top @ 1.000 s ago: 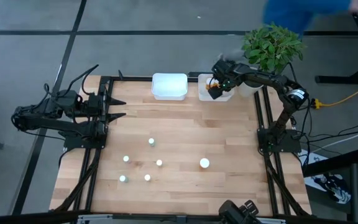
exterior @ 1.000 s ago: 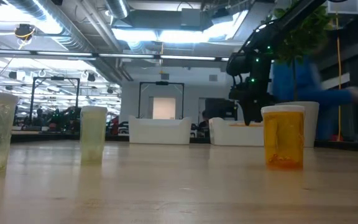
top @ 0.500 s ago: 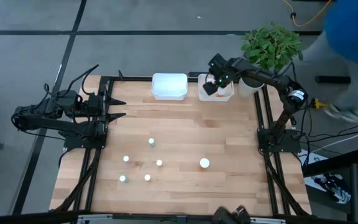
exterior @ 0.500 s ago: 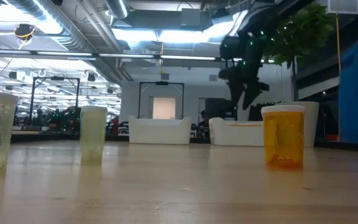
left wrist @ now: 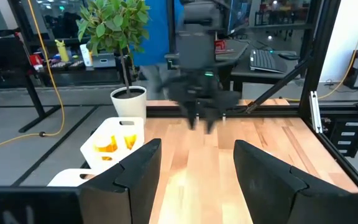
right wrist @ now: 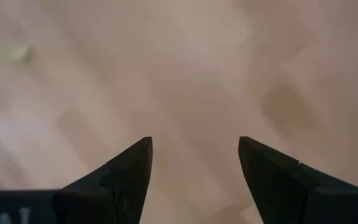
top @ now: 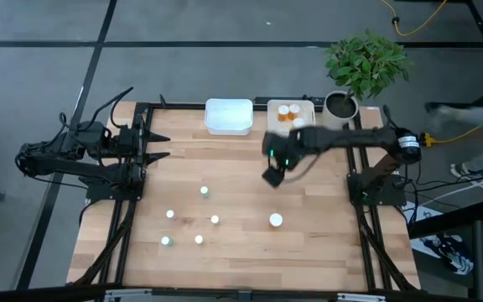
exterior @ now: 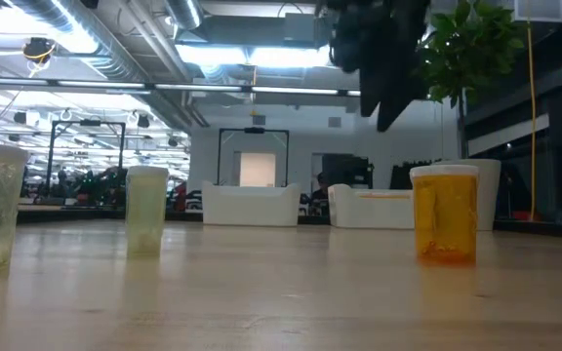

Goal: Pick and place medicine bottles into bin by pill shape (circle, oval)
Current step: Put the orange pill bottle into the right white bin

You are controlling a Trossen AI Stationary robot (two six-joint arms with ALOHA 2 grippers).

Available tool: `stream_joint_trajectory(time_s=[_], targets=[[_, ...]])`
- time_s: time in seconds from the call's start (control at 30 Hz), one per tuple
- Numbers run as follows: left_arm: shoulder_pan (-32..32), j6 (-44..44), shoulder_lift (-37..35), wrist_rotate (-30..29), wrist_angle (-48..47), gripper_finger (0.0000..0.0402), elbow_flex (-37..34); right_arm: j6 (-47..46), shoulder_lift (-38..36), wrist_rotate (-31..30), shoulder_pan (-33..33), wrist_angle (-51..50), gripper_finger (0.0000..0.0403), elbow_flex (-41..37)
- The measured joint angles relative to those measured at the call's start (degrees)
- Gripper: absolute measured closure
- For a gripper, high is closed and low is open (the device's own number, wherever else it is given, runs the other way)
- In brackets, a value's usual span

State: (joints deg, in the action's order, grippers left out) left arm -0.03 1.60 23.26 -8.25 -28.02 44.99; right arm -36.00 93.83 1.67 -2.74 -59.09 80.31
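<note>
High view, right bin (top: 306, 107) holding orange bottles (top: 289, 111), left bin (top: 228, 117) empty, both arms' jaws open, holding nothing.

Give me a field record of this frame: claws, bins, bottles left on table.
right claw: open, empty, above bare table in front of the bins
left claw: open, empty, parked at the left edge
right bin: three orange bottles inside
left bin: nothing visible inside
loose on table: one white-capped orange bottle, five tiny vials
</note>
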Motion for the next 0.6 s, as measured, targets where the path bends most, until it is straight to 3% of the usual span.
stream_joint_trajectory(time_s=[0.13, 0.4, 0.6], targets=[[0.0, -0.01, 0.01, 0.0, -0.16, 0.0207, 0.0, -7.99, 0.01, -2.24, 9.33, 0.02, 0.0163, 0.0], [0.0, 0.01, 0.01, 0.0, -1.63, 0.0207, 0.0, -26.86, 0.01, -13.24, 24.26, 0.04, 0.0163, -0.02], [0.0, -0.02, 0.0, 0.0, -1.61, 0.0207, 0.0, -33.15, 0.01, -14.05, 32.24, 0.24, 0.0163, -0.04]])
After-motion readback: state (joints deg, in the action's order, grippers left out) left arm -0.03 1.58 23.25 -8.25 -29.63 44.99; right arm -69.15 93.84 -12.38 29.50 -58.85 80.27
